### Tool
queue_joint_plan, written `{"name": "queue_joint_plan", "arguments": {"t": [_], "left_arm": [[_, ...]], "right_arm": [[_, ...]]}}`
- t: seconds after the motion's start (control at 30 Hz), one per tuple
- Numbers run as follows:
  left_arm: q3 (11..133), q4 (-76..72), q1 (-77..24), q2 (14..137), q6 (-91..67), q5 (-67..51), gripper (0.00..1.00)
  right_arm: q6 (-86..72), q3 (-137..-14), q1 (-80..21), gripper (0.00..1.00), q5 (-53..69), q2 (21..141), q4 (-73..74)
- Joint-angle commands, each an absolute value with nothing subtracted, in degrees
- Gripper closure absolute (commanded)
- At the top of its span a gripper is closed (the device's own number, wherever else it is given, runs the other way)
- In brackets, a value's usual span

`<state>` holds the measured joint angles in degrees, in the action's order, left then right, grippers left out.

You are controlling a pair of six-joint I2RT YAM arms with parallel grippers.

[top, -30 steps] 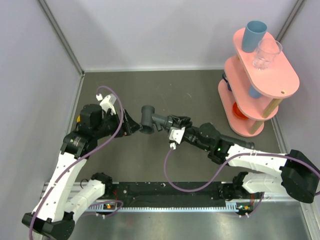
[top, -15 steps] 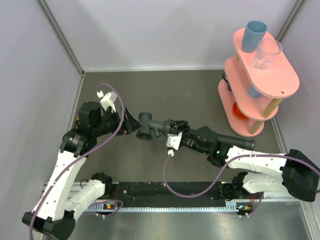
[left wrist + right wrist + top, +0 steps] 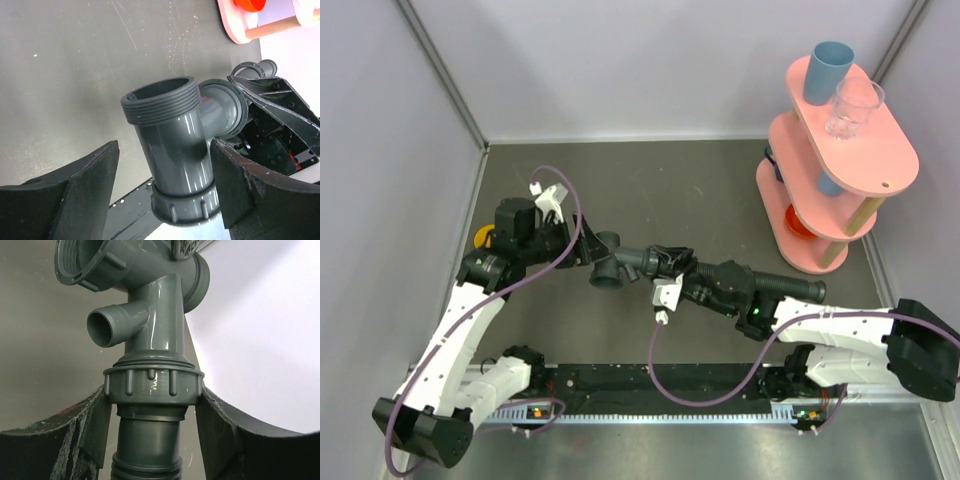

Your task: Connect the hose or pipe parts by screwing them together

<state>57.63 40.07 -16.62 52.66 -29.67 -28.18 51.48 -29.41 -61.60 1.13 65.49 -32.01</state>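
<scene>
The dark grey branch fitting (image 3: 609, 264) hangs above the table's middle, joined to the collar end of the black ribbed hose (image 3: 790, 288), which runs back under the right arm. My right gripper (image 3: 152, 397) is shut on the ribbed collar nut (image 3: 152, 387), with a finger pressed against each side. In the top view the right gripper (image 3: 666, 262) sits just right of the fitting. My left gripper (image 3: 165, 155) is open and straddles the fitting's (image 3: 175, 140) threaded main body. There is a clear gap on the left side, and the right finger (image 3: 240, 185) is close to it.
A pink tiered stand (image 3: 840, 170) at the right back carries a blue cup (image 3: 828, 68) and a clear glass (image 3: 855, 108). A yellow object (image 3: 482, 237) lies by the left wall. Purple cables (image 3: 560, 215) loop off both wrists. A black rail (image 3: 660, 385) runs along the near edge.
The left gripper has moved right until its open jaws stand around the fitting. The right gripper has brought the fitting and hose end slightly nearer and to the left, turning the fitting.
</scene>
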Motion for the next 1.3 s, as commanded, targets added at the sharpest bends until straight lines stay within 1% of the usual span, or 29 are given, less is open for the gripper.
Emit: {"name": "queue_joint_plan", "arguments": {"t": [0.0, 0.07, 0.17, 0.2, 0.23, 0.3, 0.33, 0.4, 0.43, 0.47, 0.5, 0.57, 0.6, 0.67, 0.73, 0.77, 0.83, 0.87, 0.93, 0.97, 1.0, 1.07, 1.13, 1.17, 1.23, 1.27], "left_arm": [[54.9, 33.7, -16.2, 53.6, -30.3, -33.2, 0.22], [52.3, 29.9, -16.0, 53.5, -31.8, -36.5, 0.22], [49.6, 24.9, -15.9, 53.8, -34.4, -41.5, 0.24], [48.7, 23.3, -15.9, 53.6, -34.9, -43.3, 0.26], [47.6, 20.0, -15.9, 53.6, -35.2, -46.4, 0.31], [44.2, 15.9, -15.9, 53.1, -36.0, -50.0, 0.43], [43.0, 12.3, -15.9, 52.9, -36.5, -51.2, 0.59], [40.1, 9.6, -15.9, 52.3, -36.3, -53.2, 0.77], [39.5, 8.6, -15.9, 52.1, -35.4, -53.3, 0.90], [38.7, 8.3, -15.9, 51.4, -34.5, -53.1, 1.00], [38.3, 8.0, -15.9, 50.9, -31.7, -53.0, 1.00], [36.4, 6.0, -15.9, 48.9, -28.9, -52.8, 1.00], [35.8, 5.8, -15.9, 48.3, -25.4, -51.3, 1.00], [34.5, 5.8, -15.9, 47.1, -22.6, -49.1, 1.00], [34.2, 6.1, -15.9, 47.1, -19.4, -48.9, 1.00], [33.9, 5.7, -15.9, 47.2, -19.1, -49.0, 1.00], [34.4, 5.7, -15.9, 47.3, -20.5, -46.9, 1.00], [34.5, 5.9, -15.9, 47.5, -21.5, -46.2, 1.00], [35.2, 6.1, -15.9, 47.9, -25.6, -45.1, 1.00], [36.0, 6.2, -15.8, 48.2, -26.8, -44.9, 1.00], [36.6, 6.6, -15.8, 48.4, -28.9, -44.6, 1.00], [38.3, 8.9, -15.8, 48.8, -31.8, -43.4, 1.00], [40.0, 10.9, -15.8, 49.4, -33.7, -42.7, 1.00], [40.5, 11.7, -15.7, 49.7, -35.7, -42.6, 1.00], [42.4, 13.9, -15.7, 50.8, -37.5, -42.3, 1.00], [43.1, 15.9, -15.6, 51.2, -39.3, -42.1, 1.00]], "right_arm": [[52.6, -29.8, -62.8, 1.00, 1.5, 63.7, -38.1], [52.1, -29.9, -63.0, 1.00, 2.2, 64.0, -38.5], [49.7, -29.7, -62.8, 1.00, 3.9, 64.6, -40.3], [48.1, -29.9, -62.6, 1.00, 4.8, 64.6, -40.3], [46.9, -30.3, -61.7, 1.00, 5.9, 64.6, -39.8], [41.7, -31.7, -59.6, 1.00, 11.9, 64.2, -37.6], [39.8, -32.4, -58.7, 1.00, 14.0, 64.2, -36.2], [33.1, -35.9, -55.6, 1.00, 19.3, 64.1, -30.5], [30.6, -37.3, -53.8, 1.00, 22.1, 64.2, -28.4], [27.7, -38.6, -50.5, 1.00, 25.5, 64.3, -27.0], [22.4, -40.8, -48.8, 0.98, 30.6, 64.8, -25.1], [18.6, -42.8, -46.3, 0.95, 34.6, 66.1, -23.6], [15.2, -44.2, -44.2, 0.91, 37.5, 66.5, -23.3], [12.1, -45.3, -42.5, 0.88, 39.0, 67.5, -22.9], [8.4, -45.6, -40.3, 0.82, 42.1, 68.5, -23.6], [7.7, -46.5, -40.1, 0.71, 41.5, 69.3, -22.8], [10.4, -47.5, -40.1, 0.59, 42.1, 70.0, -18.9], [11.3, -47.1, -40.2, 0.46, 41.4, 69.9, -17.6], [16.3, -45.1, -41.8, 0.34, 39.0, 68.4, -17.6], [18.8, -41.7, -43.1, 0.23, 34.9, 67.0, -18.9], [24.0, -39.8, -44.3, 0.18, 32.7, 64.8, -19.7], [30.5, -35.1, -47.8, 0.10, 26.2, 62.4, -22.2], [33.2, -33.2, -49.7, 0.03, 22.3, 60.5, -23.3], [35.5, -32.3, -51.1, 0.01, 18.5, 60.1, -23.6], [38.4, -31.7, -53.3, 0.01, 14.3, 59.9, -23.9], [41.4, -30.9, -55.9, 0.01, 9.5, 60.2, -24.9]]}}
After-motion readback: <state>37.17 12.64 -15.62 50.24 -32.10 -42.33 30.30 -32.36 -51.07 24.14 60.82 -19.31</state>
